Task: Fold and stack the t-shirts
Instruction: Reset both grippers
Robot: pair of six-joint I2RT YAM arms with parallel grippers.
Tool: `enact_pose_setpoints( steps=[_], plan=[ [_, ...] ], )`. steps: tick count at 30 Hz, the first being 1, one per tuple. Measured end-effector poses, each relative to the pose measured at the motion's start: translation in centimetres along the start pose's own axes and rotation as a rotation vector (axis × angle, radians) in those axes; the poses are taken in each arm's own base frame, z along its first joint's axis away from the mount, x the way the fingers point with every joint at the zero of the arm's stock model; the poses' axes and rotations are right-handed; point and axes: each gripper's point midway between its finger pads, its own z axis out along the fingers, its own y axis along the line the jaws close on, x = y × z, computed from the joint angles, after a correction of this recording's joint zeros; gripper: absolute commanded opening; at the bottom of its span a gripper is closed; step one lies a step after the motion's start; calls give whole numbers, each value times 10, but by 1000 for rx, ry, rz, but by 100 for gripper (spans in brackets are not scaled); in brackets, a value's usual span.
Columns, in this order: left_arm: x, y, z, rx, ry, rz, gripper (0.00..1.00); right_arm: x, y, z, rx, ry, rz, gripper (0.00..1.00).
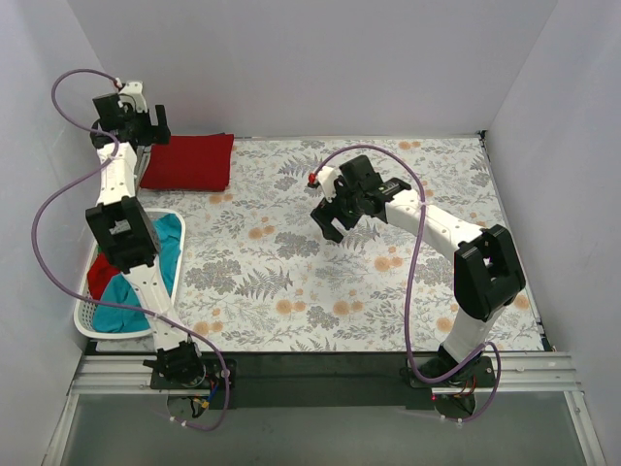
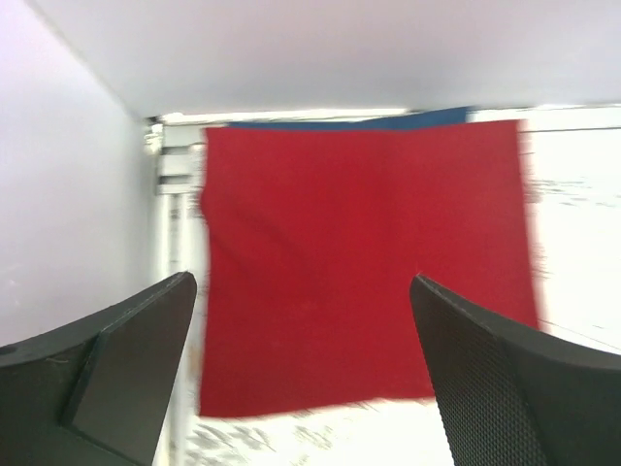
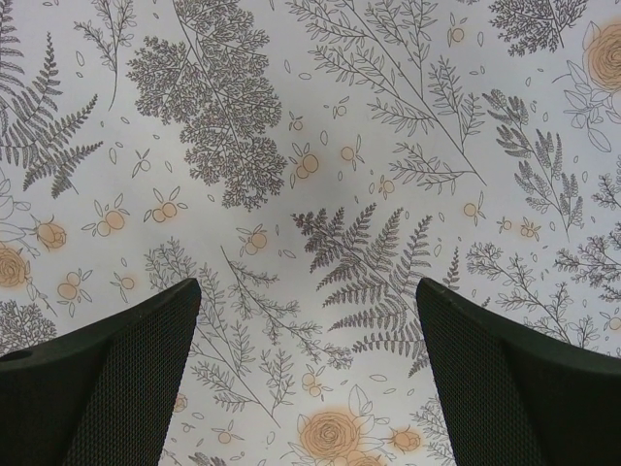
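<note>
Red folded t-shirt [image 1: 187, 162] lies at ten o'clock on the floral tabletop [image 1: 291, 291], a blue edge [image 2: 388, 122] showing at its far side. My left claw [image 2: 303, 280] hovers over it, wide open, empty. My right claw [image 3: 309, 286] hangs wide open and empty near the tabletop's centre. A teal t-shirt [image 1: 170, 238] and a crumpled red t-shirt [image 1: 100, 275] lie in the white basket [image 1: 85, 316] at eight o'clock.

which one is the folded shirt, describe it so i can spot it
Start at the floral table cloth and go to its far left corner. The dark red t-shirt lies there flat, a neat rectangle, unlike the crumpled red and teal shirts in the white basket.
</note>
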Motion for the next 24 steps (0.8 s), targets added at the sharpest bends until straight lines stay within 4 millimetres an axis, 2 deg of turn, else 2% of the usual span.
enact_pose_setpoints(
  steps=[3, 6, 9, 12, 15, 18, 19, 21, 24],
  plan=[
    [-22, -21, -25, 70, -13, -41, 93, 1, -4, -2, 8, 0, 7, 98],
    [-36, -49, -49, 160, -7, -90, 94, 3, -17, -10, 33, -8, 27, 98],
    [-41, -78, -71, 246, 17, -119, 95, 3, -38, -28, 80, -31, 62, 98],
    [-33, -120, -91, 306, 80, -84, 95, 9, -67, -52, 142, -53, 115, 98],
    [-9, -189, -108, 382, 161, -5, 95, 23, -96, -79, 203, -64, 185, 98],
    [37, -269, -134, 515, 265, 65, 96, 45, -124, -110, 263, -74, 270, 98],
    [58, -293, -146, 557, 311, 87, 96, 53, -131, -119, 281, -77, 299, 98],
    [95, -325, -166, 613, 389, 120, 96, 74, -143, -138, 311, -80, 362, 98],
    [140, -348, -187, 642, 491, 127, 96, 108, -148, -158, 336, -64, 454, 98]
  ],
)
